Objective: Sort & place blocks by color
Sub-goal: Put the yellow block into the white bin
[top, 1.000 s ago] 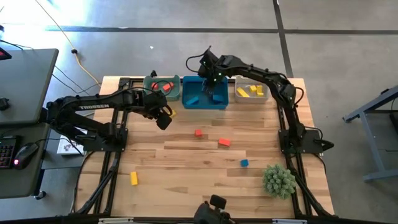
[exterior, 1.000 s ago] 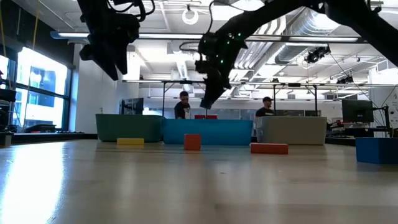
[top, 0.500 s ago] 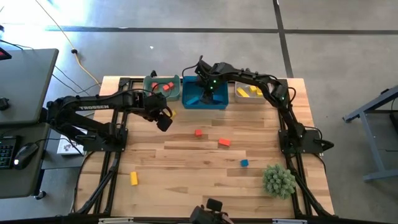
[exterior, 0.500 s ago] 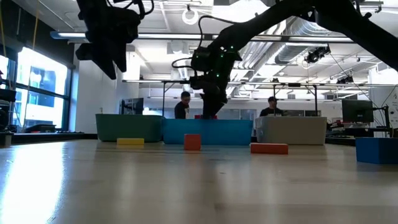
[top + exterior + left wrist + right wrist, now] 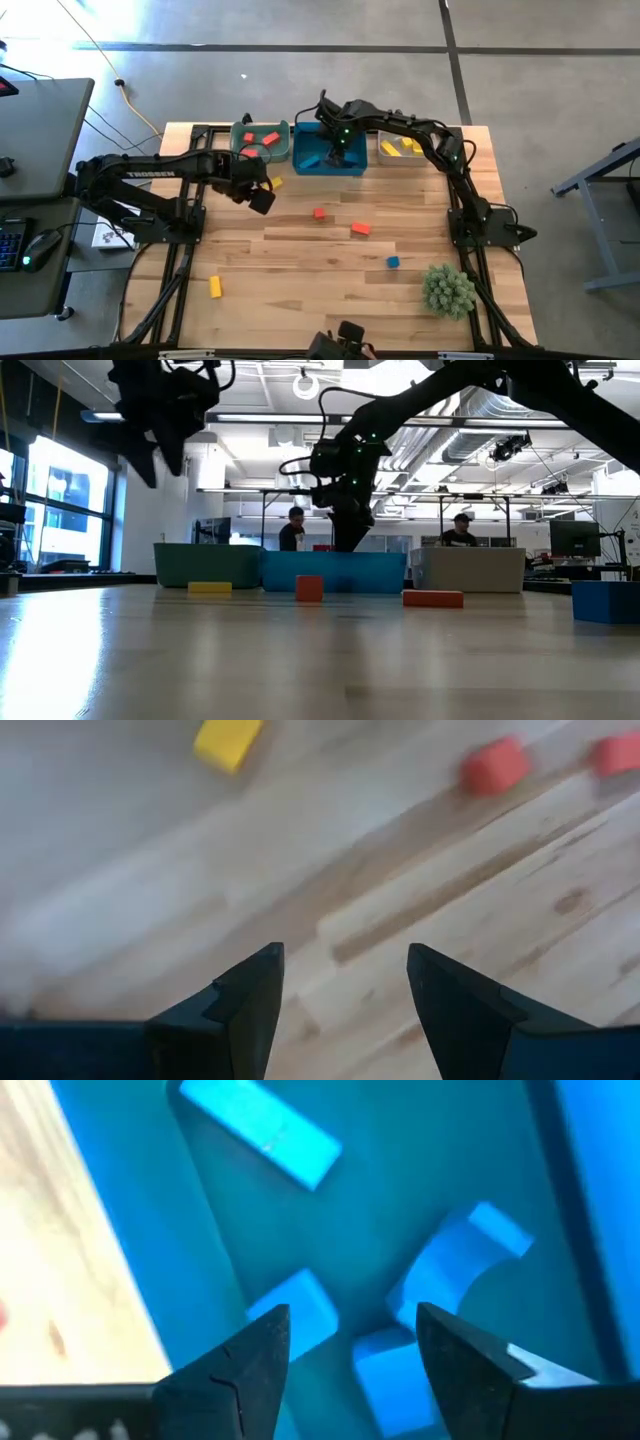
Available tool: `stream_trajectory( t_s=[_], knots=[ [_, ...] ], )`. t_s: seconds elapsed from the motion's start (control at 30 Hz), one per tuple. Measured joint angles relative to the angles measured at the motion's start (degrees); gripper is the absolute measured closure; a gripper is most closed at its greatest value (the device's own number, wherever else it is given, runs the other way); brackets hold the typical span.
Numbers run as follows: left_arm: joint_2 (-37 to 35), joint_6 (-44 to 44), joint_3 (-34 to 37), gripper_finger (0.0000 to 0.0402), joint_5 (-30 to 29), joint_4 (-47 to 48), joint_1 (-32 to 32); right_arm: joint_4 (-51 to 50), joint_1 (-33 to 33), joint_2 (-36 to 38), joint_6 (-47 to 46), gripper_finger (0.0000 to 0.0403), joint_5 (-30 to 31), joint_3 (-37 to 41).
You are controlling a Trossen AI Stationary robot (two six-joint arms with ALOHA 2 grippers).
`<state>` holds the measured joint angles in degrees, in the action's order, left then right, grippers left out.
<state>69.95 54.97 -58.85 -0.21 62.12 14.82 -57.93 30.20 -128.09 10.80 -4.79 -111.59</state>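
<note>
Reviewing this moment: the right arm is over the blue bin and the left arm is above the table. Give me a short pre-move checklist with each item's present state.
1. Right gripper open, nothing between its fingers: ok.
2. Right gripper over the blue bin, blue blocks lying inside: ok.
3. Left gripper open and empty, above bare table: ok.
4. Loose blocks left to sort: not ok. Red cube, red bar, blue cube and yellow block lie on the table.
5. Whether every block in the blue bin is blue: cannot tell; the bin is only partly in view.
</note>
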Motion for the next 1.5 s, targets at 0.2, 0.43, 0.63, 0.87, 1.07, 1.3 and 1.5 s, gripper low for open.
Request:
stream_trajectory(
  t_s=[0.2, 0.43, 0.63, 0.87, 1.07, 1.3, 1.5],
  knots=[
    [0.0, 8.4, 0.0, 0.0199, 1.5, 5.6, -3.7, -3.0, 0.0, 0.1, -3.5, 0.0197, -0.3, 0.0],
    [0.0, 15.8, 0.0, 0.0199, 1.5, 7.6, -10.4, -3.6, -0.1, 0.2, -6.6, 0.0197, -0.3, 0.0],
    [0.0, 22.8, 0.0, 0.0199, 1.1, 8.0, -16.8, -3.5, -0.1, 0.5, -7.7, 0.0197, 1.7, -0.1],
    [0.0, 33.1, 0.0, 0.0199, 1.1, 10.7, -24.3, -3.5, -0.4, 3.5, -8.4, 0.0197, 2.8, -0.1],
    [0.0, 45.7, 0.0, 0.0199, 1.1, 12.4, -30.5, -3.5, -0.6, 5.7, -7.2, 0.0197, 2.8, -0.1],
    [0.1, 57.4, 0.0, 0.0199, 1.5, 12.6, -37.8, -4.2, -1.1, 8.0, -6.5, 0.0197, 2.6, -0.1],
    [1.7, 65.6, 0.0, 0.0199, 1.5, 12.8, -43.6, -4.3, -1.8, 9.5, -4.3, 0.0197, 2.6, -0.1]
  ],
)
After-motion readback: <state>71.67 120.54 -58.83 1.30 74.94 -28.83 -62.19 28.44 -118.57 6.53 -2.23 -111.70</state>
